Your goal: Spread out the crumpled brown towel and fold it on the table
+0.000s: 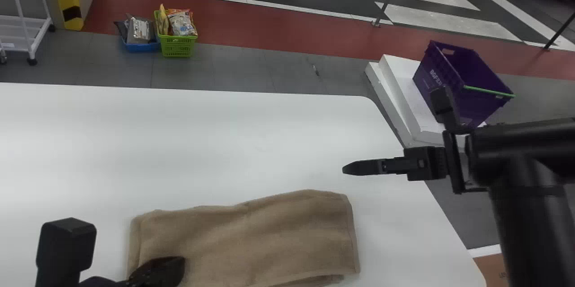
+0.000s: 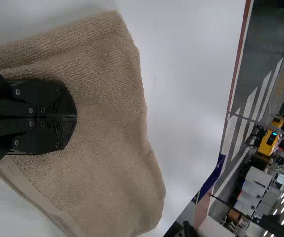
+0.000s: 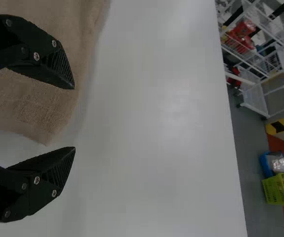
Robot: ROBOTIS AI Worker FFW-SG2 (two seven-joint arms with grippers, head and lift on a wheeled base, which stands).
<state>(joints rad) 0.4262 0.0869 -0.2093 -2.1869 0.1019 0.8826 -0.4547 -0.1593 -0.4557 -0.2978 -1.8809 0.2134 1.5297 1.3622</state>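
The brown towel (image 1: 251,233) lies on the worktop (image 1: 179,143) in a long, layered strip. It appears light, soft and limp; best hold is likely a corner (image 1: 340,202), all layers together. Left wrist view shows the left tool (image 2: 76,117) narrow over it, any pinch unconfirmed. Right wrist view shows the right tool (image 3: 74,117) wide; head view gives it edge-on

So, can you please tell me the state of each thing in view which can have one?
Brown towel, folded over, lower edges uneven, slightly wrinkled.
Table, partly covered by the towel.
Left gripper, jaws shut, at the towel.
Right gripper, jaws open, holding nothing.
Purple crate, open-topped.
Green basket, filled above its rim.
Blue basket, filled above its rim.
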